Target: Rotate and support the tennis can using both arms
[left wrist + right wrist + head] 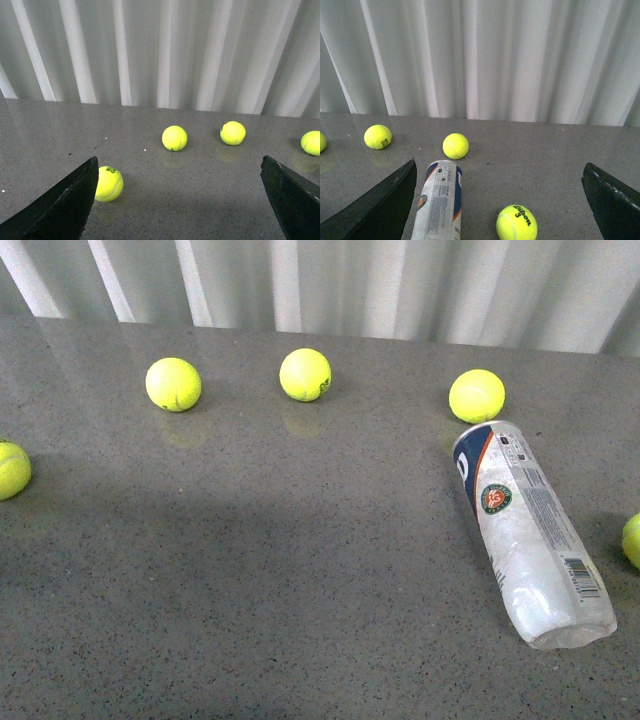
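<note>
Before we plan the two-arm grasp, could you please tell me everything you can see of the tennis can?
The tennis can is a clear plastic tube lying on its side on the grey table, to the robot's right. Its far end carries a blue-and-white label with a round emblem; a barcode sits near the near end. No balls show inside. A tennis ball lies just beyond its far end; contact is unclear. Nothing grips it.
</note>
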`<state>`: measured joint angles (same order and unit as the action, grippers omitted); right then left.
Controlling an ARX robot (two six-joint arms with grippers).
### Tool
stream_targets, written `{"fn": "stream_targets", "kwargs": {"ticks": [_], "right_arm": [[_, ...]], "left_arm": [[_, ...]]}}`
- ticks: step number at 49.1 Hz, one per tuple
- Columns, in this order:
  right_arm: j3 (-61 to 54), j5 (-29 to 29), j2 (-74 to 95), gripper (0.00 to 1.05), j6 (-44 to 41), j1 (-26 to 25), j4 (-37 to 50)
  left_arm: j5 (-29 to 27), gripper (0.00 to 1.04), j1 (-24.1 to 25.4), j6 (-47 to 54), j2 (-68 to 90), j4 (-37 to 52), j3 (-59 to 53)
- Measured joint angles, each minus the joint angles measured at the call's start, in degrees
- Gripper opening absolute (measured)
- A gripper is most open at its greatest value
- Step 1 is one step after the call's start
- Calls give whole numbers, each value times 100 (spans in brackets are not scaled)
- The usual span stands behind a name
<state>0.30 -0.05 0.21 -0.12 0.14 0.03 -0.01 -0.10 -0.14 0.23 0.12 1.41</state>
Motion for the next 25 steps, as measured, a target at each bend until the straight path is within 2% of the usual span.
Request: {"fn": "stream_targets", "kwargs": {"ticks": [25], "right_arm": [[0, -2, 0, 97, 0, 0, 0]], "left_arm": [[0, 98, 0, 0, 0, 0, 0]]}}
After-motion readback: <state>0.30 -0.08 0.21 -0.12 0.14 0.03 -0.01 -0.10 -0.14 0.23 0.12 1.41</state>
